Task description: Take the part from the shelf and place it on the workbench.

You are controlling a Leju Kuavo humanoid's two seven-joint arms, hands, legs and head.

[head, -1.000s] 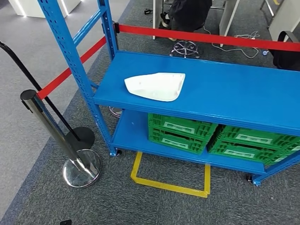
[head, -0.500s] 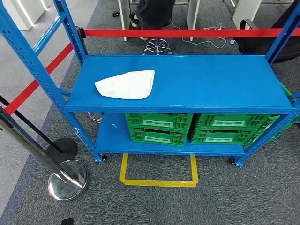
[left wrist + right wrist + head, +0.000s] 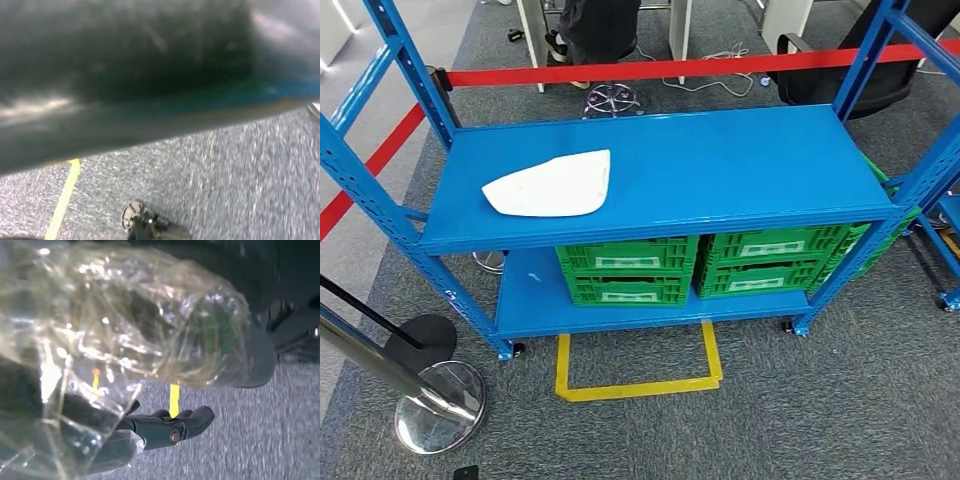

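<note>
Camera has swung right since the earlier frames, so the whole scene sits further left; nothing on the rack itself has moved. White part (image 3: 550, 186): smooth, flat, tapered shell, lying on the left of the blue steel shelf (image 3: 743, 160). Lower level: two stacks of green slotted crates (image 3: 628, 271), contents hidden. Floor: grey carpet, yellow tape rectangle (image 3: 637, 365), chrome stanchion (image 3: 433, 412), red barrier belt. Right hand (image 3: 166, 427): dark fingers extended, wrapped in clear plastic, holding nothing. Left hand (image 3: 145, 225): posture cannot be told.

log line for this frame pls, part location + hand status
phase: approach | white part: lying on blue shelf top level, untouched | right robot hand: hanging over carpet, holds nothing
</note>
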